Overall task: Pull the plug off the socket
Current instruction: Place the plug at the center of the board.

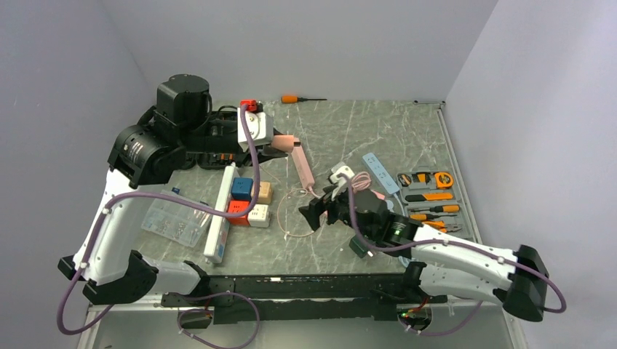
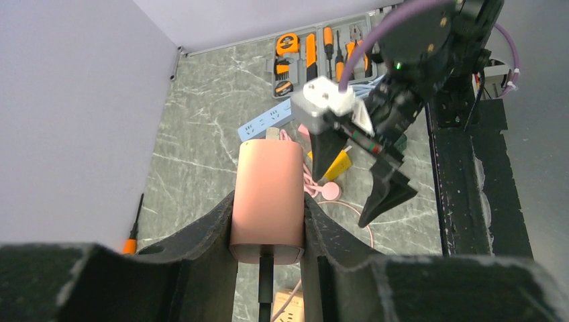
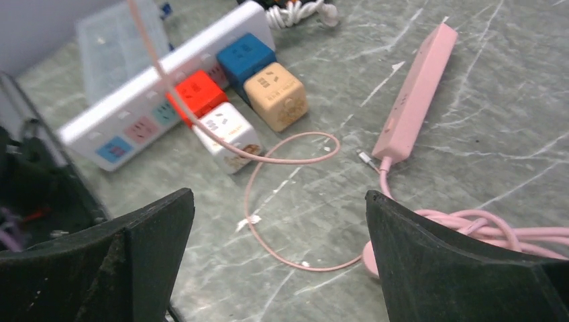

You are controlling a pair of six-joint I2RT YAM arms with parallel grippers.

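A short pink block (image 2: 267,201) is held by the left fingers (image 2: 209,235); the right fingers (image 3: 154,241) are spread wide. The small plug (image 3: 366,157) should be pinched and pulled straight.

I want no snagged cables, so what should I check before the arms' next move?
1. Hold: left gripper shut on short pink block: ok.
2. Other arm: right gripper open, empty: ok.
3. Unplugged: plug lies beside the strip's end, out of it: ok.
4. Snag: thin cable rises from the table toward the left gripper, untouched by the right: ok.
5. Strip resting on the table: ok.
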